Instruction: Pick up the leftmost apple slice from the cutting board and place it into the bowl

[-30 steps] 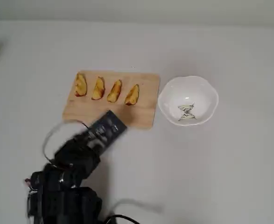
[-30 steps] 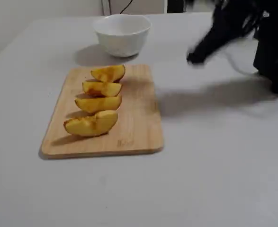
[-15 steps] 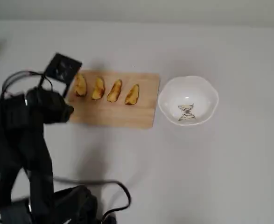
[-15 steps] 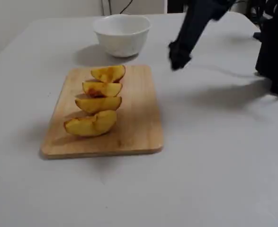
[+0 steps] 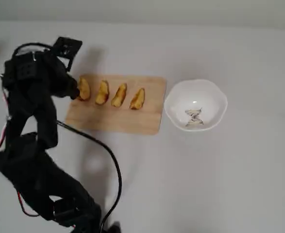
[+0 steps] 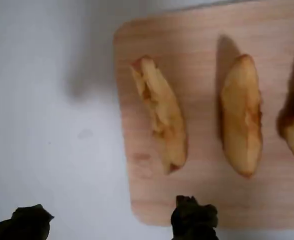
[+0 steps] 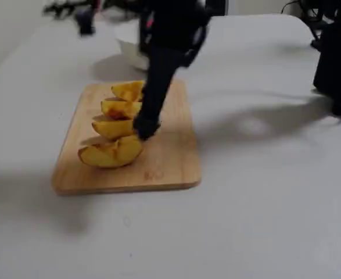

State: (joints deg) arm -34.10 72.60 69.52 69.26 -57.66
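Wrist view first: shows the gripper (image 6: 106, 223) spread wide and holding nothing, with one dark fingertip (image 6: 21, 224) over bare table (image 6: 46, 75) and the other (image 6: 194, 219) over the near edge of the cutting board (image 6: 197, 40). Finds the leftmost apple slice (image 6: 159, 115) just ahead of the fingers, lying untouched at the board's end, closer to the board-side fingertip than to the middle of the gap. Best done, as a judgement, by sliding sideways toward the board until the wedge sits centred between the fingers, then reaching forward and down and closing across its narrow width, not along its length. Worth keeping the board-side finger in the bare strip of wood before the neighbouring slice (image 6: 242, 115), so as not to nudge it. Calls for a gentle squeeze: looks moist and golden-yellow, with curved, tapering sides, a thin reddish skin edge and a brownish core line, so likely soft and slippery and prone to slip out of a hard pinch. Beneath it, pale matte wood with a rounded corner, flat and firm enough to press toward. Farthest from the hand, past the remaining slices in the overhead view, sits the bowl (image 5: 219, 94), white and smooth, wavy-rimmed, with a grey mark inside and otherwise empty.
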